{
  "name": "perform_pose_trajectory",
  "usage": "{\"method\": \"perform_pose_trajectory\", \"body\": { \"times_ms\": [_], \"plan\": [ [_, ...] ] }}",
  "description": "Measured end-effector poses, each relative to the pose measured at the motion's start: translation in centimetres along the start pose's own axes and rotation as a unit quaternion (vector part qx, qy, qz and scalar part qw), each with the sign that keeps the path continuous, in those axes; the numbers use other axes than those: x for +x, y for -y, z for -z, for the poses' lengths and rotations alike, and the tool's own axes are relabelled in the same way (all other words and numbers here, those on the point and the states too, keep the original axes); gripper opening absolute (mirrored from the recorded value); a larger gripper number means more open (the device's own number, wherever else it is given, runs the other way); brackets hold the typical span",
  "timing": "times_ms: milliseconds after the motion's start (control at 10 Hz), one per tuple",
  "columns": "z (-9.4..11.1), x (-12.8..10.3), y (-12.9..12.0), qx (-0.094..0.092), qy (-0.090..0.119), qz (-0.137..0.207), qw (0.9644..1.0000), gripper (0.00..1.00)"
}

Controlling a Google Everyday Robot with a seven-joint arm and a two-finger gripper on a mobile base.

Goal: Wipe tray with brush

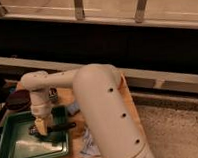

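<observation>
A green tray (16, 148) lies on the wooden table at the lower left. My white arm (101, 108) reaches from the lower right to the left, and its wrist points down at a slant over the tray. My gripper (41, 127) is low over the tray's right half, shut on the brush (62, 127). The brush's black handle sticks out to the right, over the tray's right rim. Its other end shows to the left of the gripper.
A dark round bowl (18, 100) sits behind the tray at the left. A small can (53, 93) and a blue item (72, 109) stand behind the arm. A white and blue cloth (88, 142) lies right of the tray. A railing and ledge (157, 78) run behind the table.
</observation>
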Motion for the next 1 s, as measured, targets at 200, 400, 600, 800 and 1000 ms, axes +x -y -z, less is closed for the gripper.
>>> {"method": "perform_pose_trajectory", "body": {
  "times_ms": [200,400,600,800,1000],
  "plan": [
    [-0.1,-2.8,-1.1,0.0,-0.014,0.023,0.9996,0.09],
    [-0.7,-4.3,-2.0,-0.007,-0.02,0.029,0.9994,0.09],
    [-1.6,-4.0,-2.9,-0.013,-0.021,0.022,0.9994,0.09],
    [-2.2,-2.1,-3.6,-0.014,-0.018,0.004,0.9997,0.09],
    [-2.5,0.1,-4.2,-0.011,-0.013,-0.021,0.9996,0.09]
  ]
}}
